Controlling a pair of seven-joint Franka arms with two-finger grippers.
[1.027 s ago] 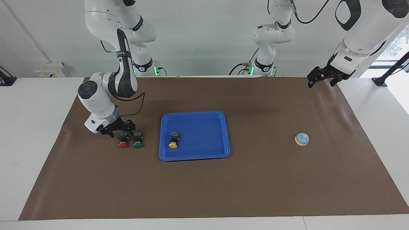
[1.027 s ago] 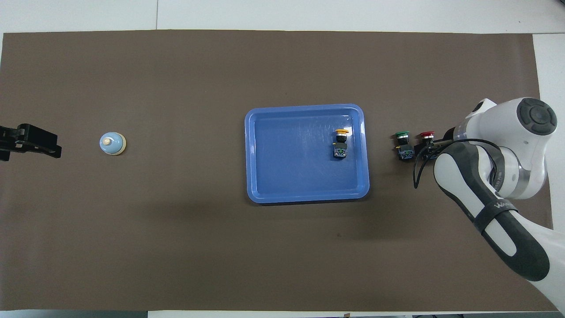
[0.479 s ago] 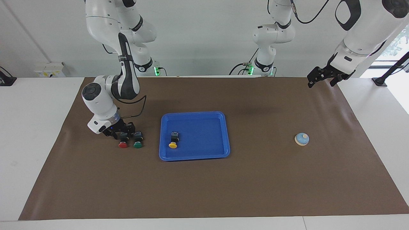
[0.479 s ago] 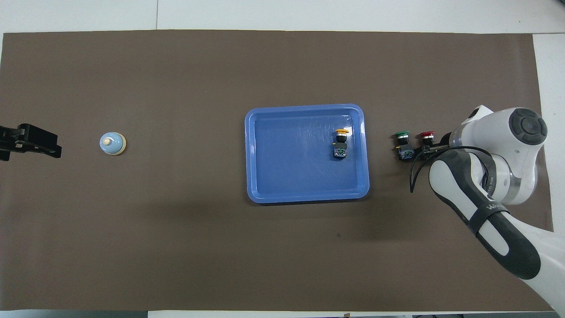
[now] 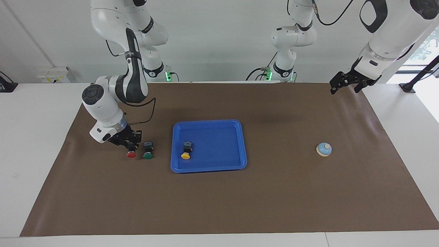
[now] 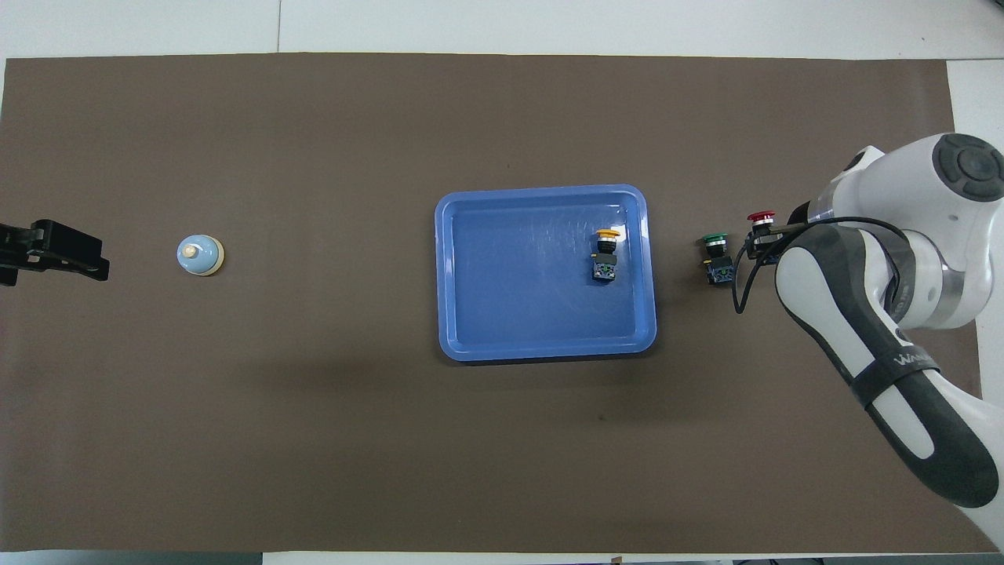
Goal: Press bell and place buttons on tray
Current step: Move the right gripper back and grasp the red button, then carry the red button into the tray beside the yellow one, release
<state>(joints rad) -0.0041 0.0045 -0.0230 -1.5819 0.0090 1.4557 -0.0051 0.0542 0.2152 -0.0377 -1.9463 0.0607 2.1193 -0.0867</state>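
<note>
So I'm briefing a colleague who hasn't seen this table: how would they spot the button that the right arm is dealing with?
Start at the blue tray in the middle of the brown mat, then look toward the right arm's end of the table, where two buttons sit side by side. The one farther from the tray, the red button, is it: the right gripper is shut on its black body, while the green button beside it stands free.
</note>
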